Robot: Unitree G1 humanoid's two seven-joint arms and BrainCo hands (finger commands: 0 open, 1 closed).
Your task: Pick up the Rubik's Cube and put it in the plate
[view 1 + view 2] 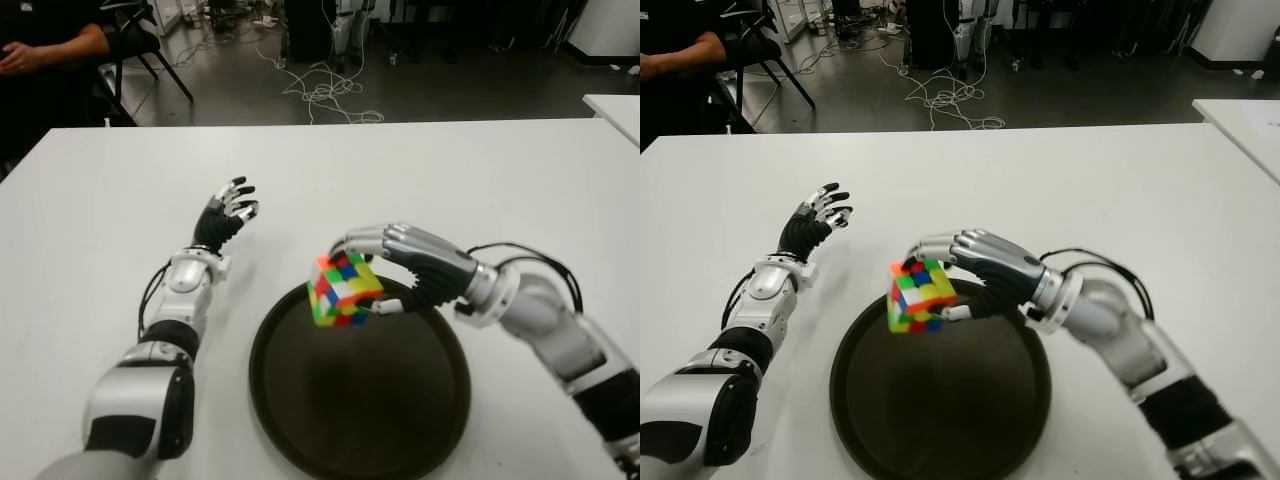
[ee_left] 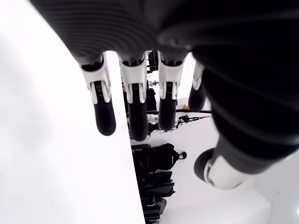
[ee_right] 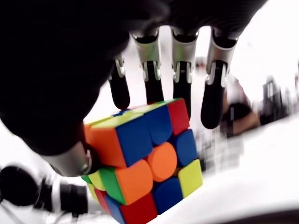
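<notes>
- White bench [image 1: 420, 170] fills most of the frame, with dark floor and loose cables along the top edge.
- One Rubik's Cube [image 1: 343, 290] sits tilted in the air at centre frame, above the far rim of the plate.
- The right robot hand [image 1: 395, 268] pinches the cube, fingers [image 3: 181, 86] over its top and thumb against its side.
- One dark round plate [image 1: 400, 410] lies on the bench at bottom centre, with nothing in it.
- The left robot hand [image 1: 228, 215] shows left of the plate, fingers spread and holding nothing.
- One person's arm [image 1: 55, 48] is at the upper left corner.
</notes>
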